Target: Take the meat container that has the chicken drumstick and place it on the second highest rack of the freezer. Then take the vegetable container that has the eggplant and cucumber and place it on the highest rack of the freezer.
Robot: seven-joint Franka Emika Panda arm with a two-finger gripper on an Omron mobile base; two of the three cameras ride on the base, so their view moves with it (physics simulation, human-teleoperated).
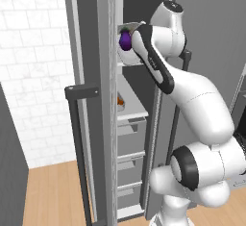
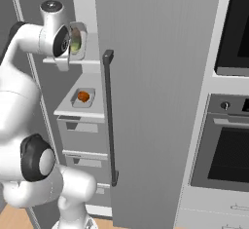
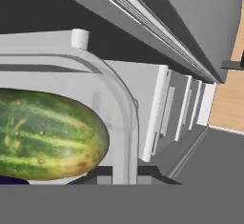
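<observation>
The freezer [image 2: 155, 101] stands with its door open. My gripper [image 3: 125, 173] is shut on the rim of the vegetable container [image 3: 121, 99], held at the level of the highest rack [image 2: 82, 62]. The tray [image 2: 79, 40] looks tipped toward the arm; I cannot tell whether it rests on the shelf. In it lie the cucumber [image 3: 47, 135], large in the hand view, and the purple eggplant [image 1: 125, 40]. One rack down [image 1: 132, 109] sits the meat container [image 2: 83, 98] with the orange-brown chicken drumstick [image 2: 83, 96] in it.
The open door [image 1: 89, 100] with its dark bar handle [image 1: 79, 148] stands left of the arm in the left base view. Grey drawers [image 2: 82, 135] fill the freezer's lower part. Black-glass ovens [image 2: 228, 150] are to the right.
</observation>
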